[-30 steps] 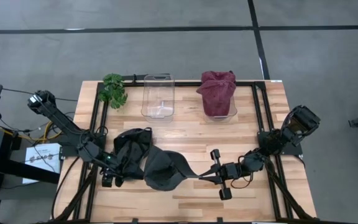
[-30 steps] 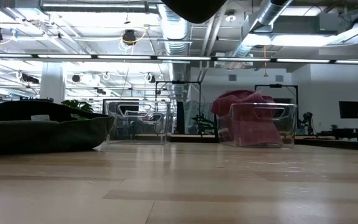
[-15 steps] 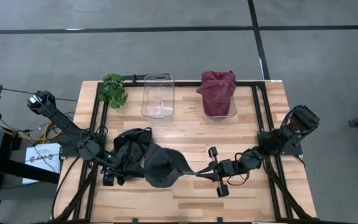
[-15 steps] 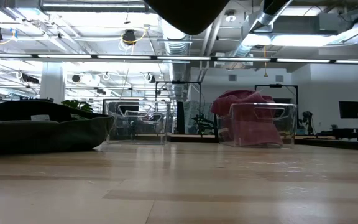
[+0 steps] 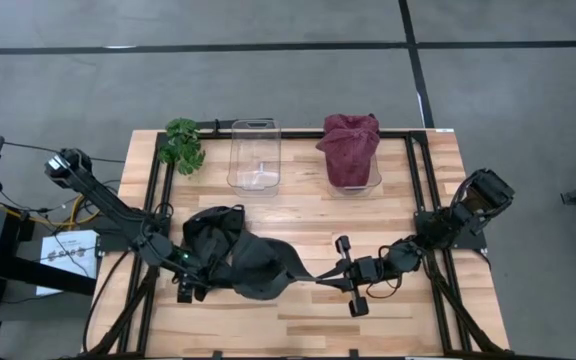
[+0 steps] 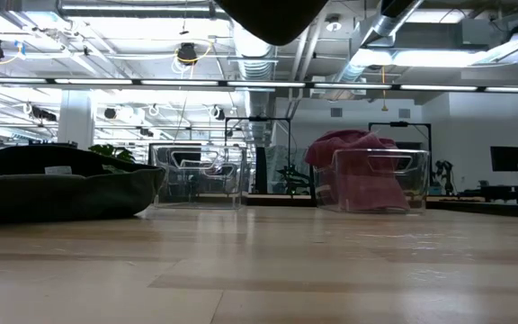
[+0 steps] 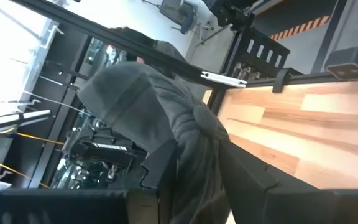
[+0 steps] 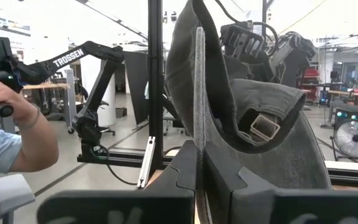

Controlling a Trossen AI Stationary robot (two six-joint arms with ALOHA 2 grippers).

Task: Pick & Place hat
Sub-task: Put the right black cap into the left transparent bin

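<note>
Right wrist view shows the right gripper closed tight on the thin edge of the dark hat, its two dark fingers pinching the stitched rim that runs straight up from between them. The hat is soft dark grey fabric with a strap and a pale metal buckle at its back. Beyond it a person's hand shows in the room.

From above, the right gripper is raised over the wooden table, with the hat stretched out from it toward the left arm, long axis running across the table between the two grippers. The left gripper is at the hat's other end, beside a second dark heap of fabric; in the left wrist view its fingers stand partly apart with bunched grey cloth between them, not yet closed on the hat. In the low view the hat hangs clear above the tabletop.

Farther from the hat, along the table's back edge, stand a small green plant, an empty clear bin and a clear bin holding a red hat.
</note>
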